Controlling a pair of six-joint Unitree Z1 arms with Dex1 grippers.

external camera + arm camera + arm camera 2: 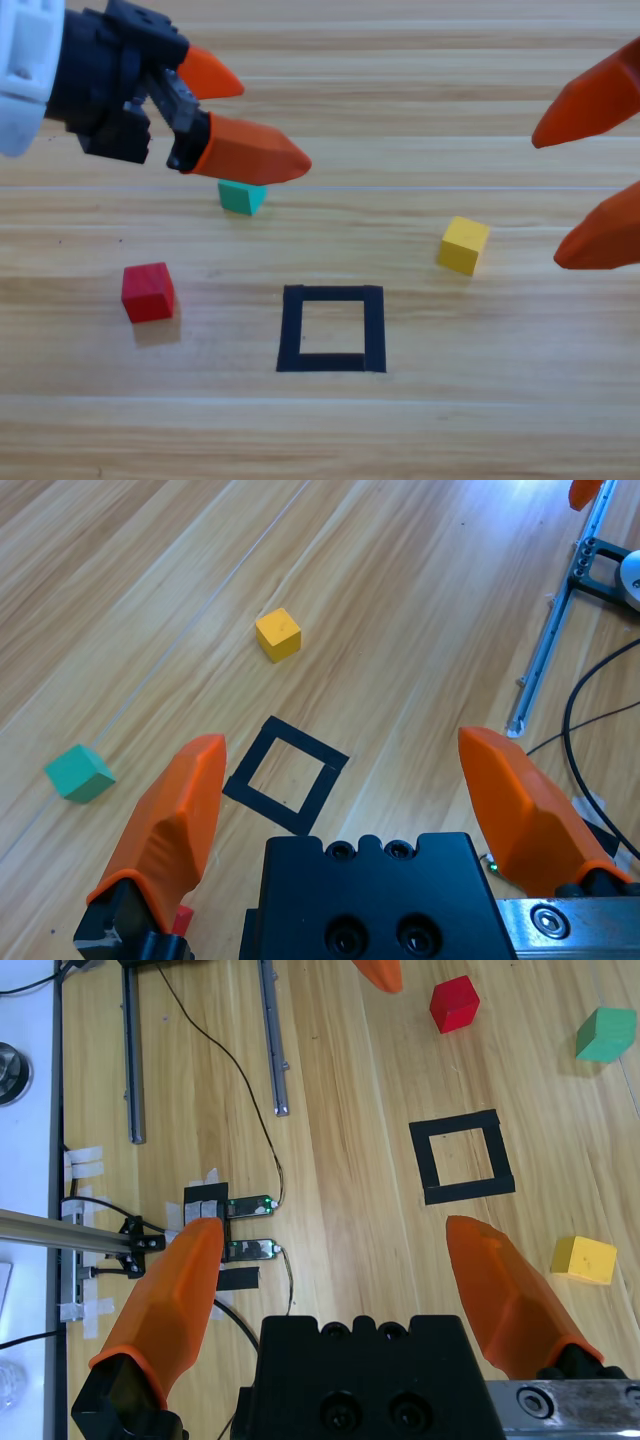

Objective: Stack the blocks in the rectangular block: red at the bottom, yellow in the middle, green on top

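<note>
Black tape square outline [331,328] empty; cubes loose on wooden counter [480,420].
Left pincer [270,120] agape, empty; right pincer [585,185] likewise. Next, likely: grasp matte red cube [148,292].

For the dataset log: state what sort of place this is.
Probably a robotics lab bench: a wooden table with a black tape square, metal rails and taped-down wiring at its edge.
</note>
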